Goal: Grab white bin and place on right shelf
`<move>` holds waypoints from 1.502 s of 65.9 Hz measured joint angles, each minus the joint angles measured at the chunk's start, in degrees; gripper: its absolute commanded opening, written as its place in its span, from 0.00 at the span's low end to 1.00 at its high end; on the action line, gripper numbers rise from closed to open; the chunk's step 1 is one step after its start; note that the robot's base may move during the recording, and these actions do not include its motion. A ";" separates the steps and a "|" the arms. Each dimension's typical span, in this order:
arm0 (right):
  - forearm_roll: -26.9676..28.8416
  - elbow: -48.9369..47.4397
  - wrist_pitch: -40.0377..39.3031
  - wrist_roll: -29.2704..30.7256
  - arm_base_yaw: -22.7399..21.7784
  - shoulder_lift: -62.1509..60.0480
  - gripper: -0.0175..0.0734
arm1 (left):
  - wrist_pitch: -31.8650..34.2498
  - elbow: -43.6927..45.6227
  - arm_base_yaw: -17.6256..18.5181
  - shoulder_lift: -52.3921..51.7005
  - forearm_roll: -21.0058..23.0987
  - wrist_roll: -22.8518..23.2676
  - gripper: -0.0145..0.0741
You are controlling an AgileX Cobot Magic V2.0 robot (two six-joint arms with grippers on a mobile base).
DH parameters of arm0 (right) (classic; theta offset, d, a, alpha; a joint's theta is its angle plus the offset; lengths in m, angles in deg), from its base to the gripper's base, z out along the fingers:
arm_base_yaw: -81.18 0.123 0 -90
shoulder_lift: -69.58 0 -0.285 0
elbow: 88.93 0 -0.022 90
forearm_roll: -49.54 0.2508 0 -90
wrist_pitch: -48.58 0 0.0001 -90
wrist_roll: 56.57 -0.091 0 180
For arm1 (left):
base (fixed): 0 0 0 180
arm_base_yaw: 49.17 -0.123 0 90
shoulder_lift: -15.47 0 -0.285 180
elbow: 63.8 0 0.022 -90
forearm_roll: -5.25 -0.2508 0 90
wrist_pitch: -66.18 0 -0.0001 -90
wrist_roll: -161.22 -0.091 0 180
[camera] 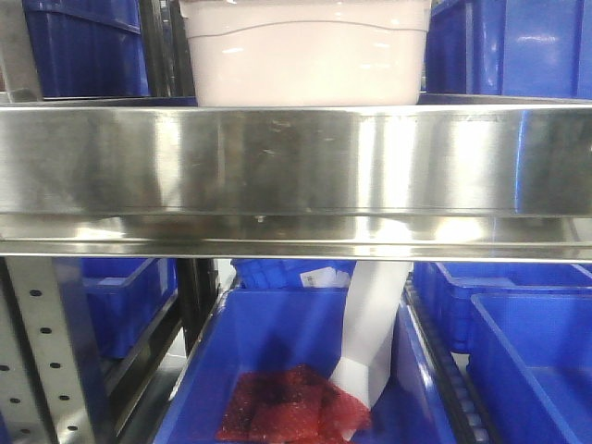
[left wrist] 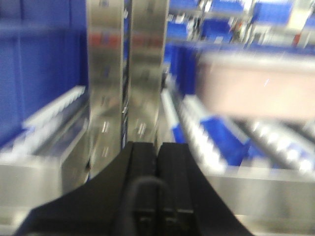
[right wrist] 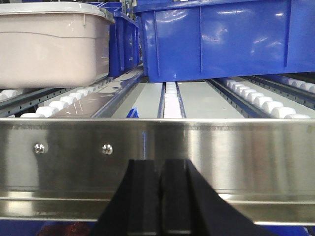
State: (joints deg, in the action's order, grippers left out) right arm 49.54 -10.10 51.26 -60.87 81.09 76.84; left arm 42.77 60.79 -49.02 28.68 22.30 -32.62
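The white bin (camera: 305,55), a pinkish-white translucent tub with a curved side ridge, rests on the stainless-steel right shelf (camera: 296,171) just behind its wide shiny lip. In the right wrist view the white bin (right wrist: 51,46) stands at the upper left on roller tracks. My right gripper (right wrist: 161,164) is shut and empty, low in front of the right shelf lip (right wrist: 246,157). The left wrist view is blurred; the white bin (left wrist: 256,86) shows at the right, and my left gripper (left wrist: 157,147) is shut with nothing in it, in front of metal uprights (left wrist: 125,73).
Blue bins (camera: 509,46) stand on both sides of the tub. A big blue bin (right wrist: 221,39) sits on the rollers to its right. Below the shelf, a blue bin (camera: 277,370) holds red packets (camera: 287,407) and a white bag (camera: 375,333). A perforated upright (camera: 42,361) stands at lower left.
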 measured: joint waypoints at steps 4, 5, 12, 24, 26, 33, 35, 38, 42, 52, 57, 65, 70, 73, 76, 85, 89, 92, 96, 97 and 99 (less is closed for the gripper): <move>0.00 0.00 0.00 0.00 0.00 0.00 0.25 | 0.84 -3.52 0.34 -1.16 -0.73 1.72 0.03; 0.00 0.00 0.00 0.00 0.00 0.00 0.25 | 1.13 -4.31 0.54 -1.48 -1.04 2.29 0.03; 0.00 0.00 0.04 0.00 0.00 0.00 0.25 | 5.11 -10.03 2.74 -4.36 -5.70 6.39 0.03; 0.00 0.00 0.04 0.00 0.00 0.00 0.25 | 13.61 -17.25 6.64 -6.09 -13.89 9.81 0.03; 0.00 0.00 0.04 0.00 0.00 0.00 0.25 | 14.36 -18.22 7.09 -6.07 -14.15 9.83 0.03; 0.00 0.00 0.04 0.00 0.00 0.00 0.25 | 18.65 -22.51 8.15 -6.07 -14.59 10.06 0.03; 0.00 0.00 0.04 0.00 0.00 0.00 0.25 | 19.82 -23.09 8.13 -6.07 -14.59 10.13 0.03; 0.00 0.00 0.04 0.00 0.00 0.00 0.25 | 20.61 -23.34 8.13 -6.07 -14.67 10.13 0.03; 0.00 0.00 0.13 0.00 0.00 -0.10 0.25 | 21.44 -23.49 8.13 -6.07 -14.39 10.13 0.03; 0.00 0.00 0.13 0.00 0.00 -0.10 0.25 | 21.66 -23.49 7.23 -6.07 -13.10 10.13 0.03; 0.00 0.00 0.13 0.00 0.00 -0.10 0.25 | 21.66 -23.49 6.20 -6.07 -12.90 10.13 0.03; 0.00 0.00 0.13 0.10 0.00 -0.10 0.25 | 21.70 -23.49 5.08 -6.07 -12.90 10.13 0.03; 0.00 0.00 0.13 0.10 0.00 -0.10 0.25 | 21.80 -23.49 5.07 -6.07 -12.90 10.13 0.03; 0.00 0.00 0.13 0.10 0.00 -0.10 0.25 | 21.80 -23.49 5.07 -6.07 -12.90 10.13 0.03; 0.00 0.00 0.13 0.10 0.00 -0.10 0.25 | 21.80 -23.49 5.07 -6.07 -12.90 10.13 0.03; 0.00 0.00 0.13 0.10 0.00 -0.10 0.25 | 21.83 -23.49 5.07 -6.07 -12.90 10.13 0.03; 0.00 0.00 0.13 0.10 0.00 -0.10 0.25 | 21.83 -23.49 5.07 -6.07 -12.90 10.13 0.03; 0.00 0.00 0.13 0.10 0.00 -0.10 0.25 | 21.83 -23.49 5.07 -6.07 -12.90 10.13 0.03; 0.00 0.00 0.13 0.10 0.00 -0.10 0.25 | 21.83 -23.49 5.07 -6.07 -12.90 10.13 0.03; 0.00 0.00 0.13 0.10 0.00 -0.10 0.25 | 21.83 -23.49 5.07 -6.07 -12.90 10.13 0.03; 0.00 0.00 0.13 0.10 0.00 -0.10 0.25 | 21.83 -23.49 5.07 -6.07 -12.90 10.13 0.03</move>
State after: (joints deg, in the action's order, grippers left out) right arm 49.54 -10.10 51.39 -60.78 81.09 76.75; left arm 64.59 37.30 -43.95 22.60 9.40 -22.49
